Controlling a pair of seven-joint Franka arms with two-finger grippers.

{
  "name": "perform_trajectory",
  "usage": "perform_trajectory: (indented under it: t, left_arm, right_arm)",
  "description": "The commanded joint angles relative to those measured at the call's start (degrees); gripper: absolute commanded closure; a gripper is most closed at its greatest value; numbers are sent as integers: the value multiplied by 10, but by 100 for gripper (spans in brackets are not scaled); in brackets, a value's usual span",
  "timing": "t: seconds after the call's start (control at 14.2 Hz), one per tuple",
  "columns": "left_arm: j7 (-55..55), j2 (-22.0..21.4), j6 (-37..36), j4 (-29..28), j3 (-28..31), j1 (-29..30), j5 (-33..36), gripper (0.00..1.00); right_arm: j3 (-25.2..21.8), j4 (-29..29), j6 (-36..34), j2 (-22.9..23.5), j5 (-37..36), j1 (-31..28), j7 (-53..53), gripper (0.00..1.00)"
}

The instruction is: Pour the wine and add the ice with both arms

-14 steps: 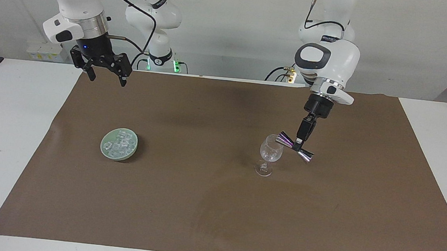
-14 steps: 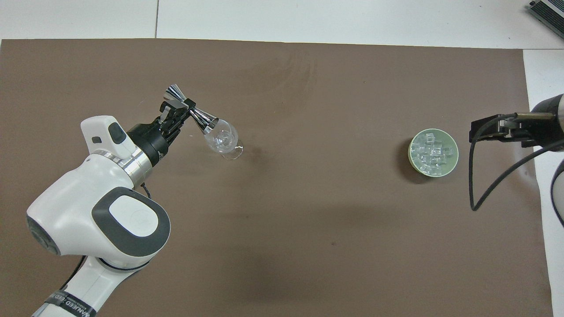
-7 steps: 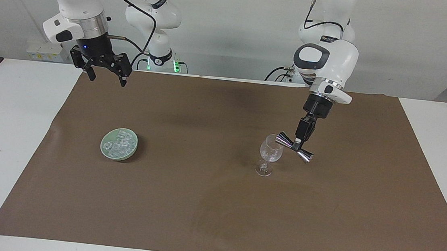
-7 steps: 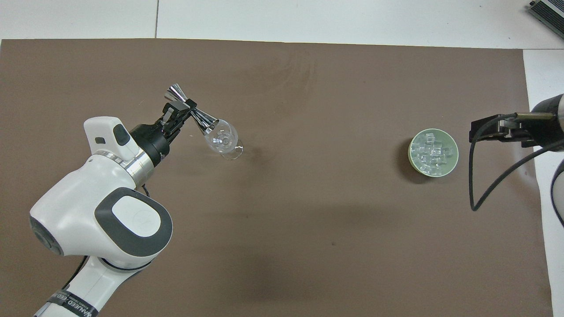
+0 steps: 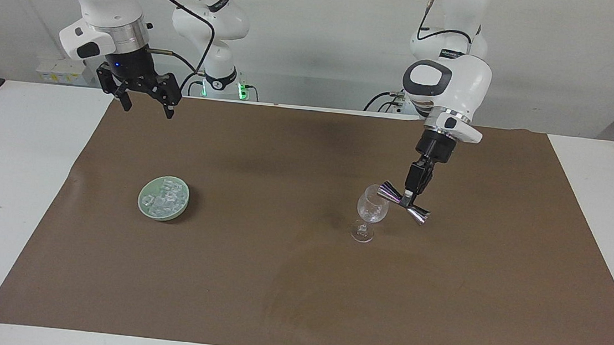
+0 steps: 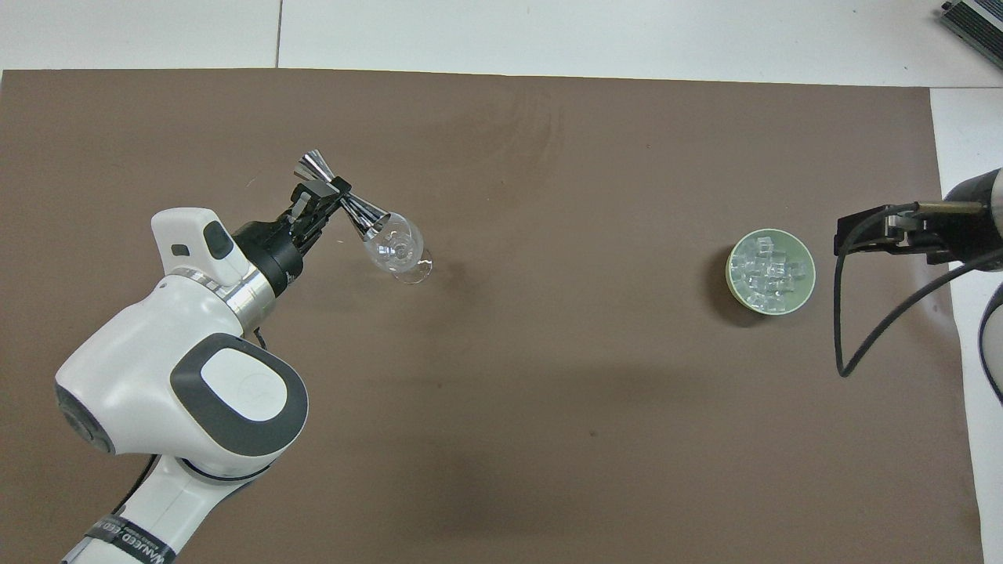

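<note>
The left tool (image 5: pixel 408 199) is clenched on the narrow waist of a jigger (image 5: pixel 403 202), a shiny double cone of metal. It holds the jigger tilted in the air, one cone's mouth against the rim of a wine glass (image 5: pixel 370 211) and the other cone pointing up and away from the glass. In the overhead view the same tool (image 6: pixel 320 193) comes in from the left arm (image 6: pixel 196 368), with the jigger (image 6: pixel 342 197) lying slantwise and its lower mouth over the bowl of the glass (image 6: pixel 396 247).

The glass stands upright on its foot on a brown mat (image 5: pixel 297 283) that covers most of the white table (image 5: pixel 1 179), toward the left arm's end. Whether there is liquid in it cannot be told.

The ice (image 5: pixel 166 198), a heap of small clear cubes, lies in a pale green dish (image 5: pixel 144 205) on the mat toward the right arm's end, well apart from the glass. From overhead the ice (image 6: pixel 769 270) fills most of the dish (image 6: pixel 733 276).

The right tool (image 5: pixel 145 107) hangs released, its fingers spread and holding nothing, over the mat's edge at the robots' side of the table. The right arm (image 5: pixel 105 5) waits there. In the overhead view this tool (image 6: pixel 862 233) shows beside the dish.
</note>
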Motion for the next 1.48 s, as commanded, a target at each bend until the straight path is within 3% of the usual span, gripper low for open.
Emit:
perform_trajectory:
  t: [0.0,0.28,0.56,0.84,1.13,1.41]
  left_arm:
    - [-52,-7,-24,0,8,-3,-3,100]
    - [-184,-36,-172,3,13,72,-3,100]
    - [-269,-55,-397,21,16,214,-3,100]
    - [-284,-42,-594,25,16,358,-2,100]
    - [-288,15,-725,30,16,453,-2,100]
    - [-327,101,-814,83,20,504,4,100]
  right_arm:
    - [1,-17,0,-14,4,-7,-12,0]
    - [-4,-27,32,-14,4,-9,-12,0]
    - [-4,-32,42,-15,4,-7,-12,0]
    - [-4,-74,76,-33,4,-8,-13,0]
    - [-4,-107,109,-44,4,-9,-16,0]
    - [-5,-130,137,-43,4,-21,-36,0]
